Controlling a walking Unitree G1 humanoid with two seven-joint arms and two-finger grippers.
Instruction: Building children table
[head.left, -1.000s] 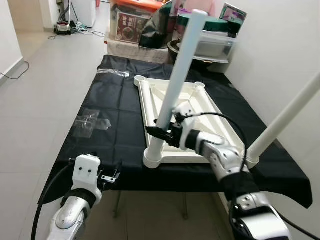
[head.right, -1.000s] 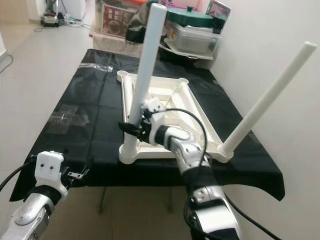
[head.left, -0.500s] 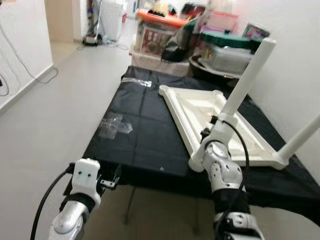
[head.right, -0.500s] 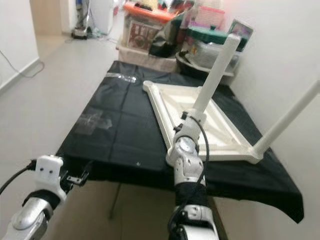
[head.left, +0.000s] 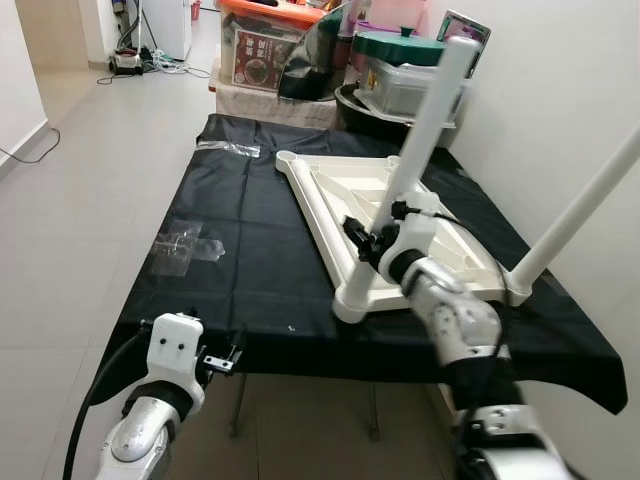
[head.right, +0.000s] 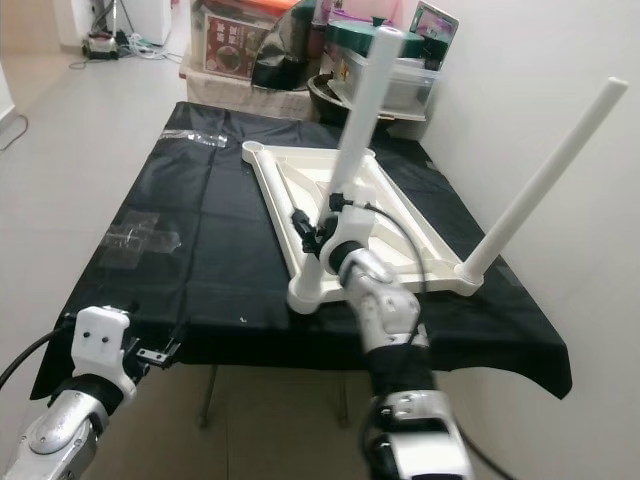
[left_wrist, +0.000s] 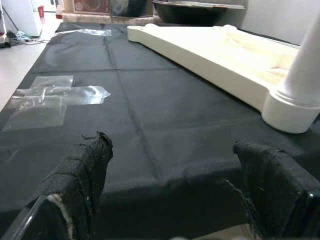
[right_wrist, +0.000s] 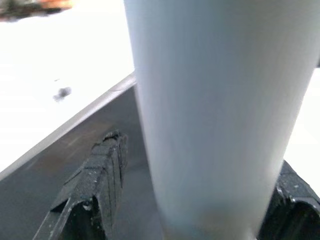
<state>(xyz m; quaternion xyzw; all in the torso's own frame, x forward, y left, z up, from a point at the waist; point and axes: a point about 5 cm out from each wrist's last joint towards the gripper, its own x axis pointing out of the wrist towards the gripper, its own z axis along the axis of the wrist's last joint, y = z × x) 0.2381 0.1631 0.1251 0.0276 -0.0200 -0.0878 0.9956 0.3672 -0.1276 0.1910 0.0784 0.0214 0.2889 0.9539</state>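
Tiled hallway, black-draped table mid-frame | white tabletop upside down, right of centre, far corner sockets bare | two legs up: near leg centre, right leg at right edge | right gripper open around near leg low down | left gripper spread wide, lower left, off table edge

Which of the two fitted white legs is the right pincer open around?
The near leg, standing in the upturned tabletop's front-left corner socket. The right pincer is open around its lower part; the other leg at the right corner stands untouched.
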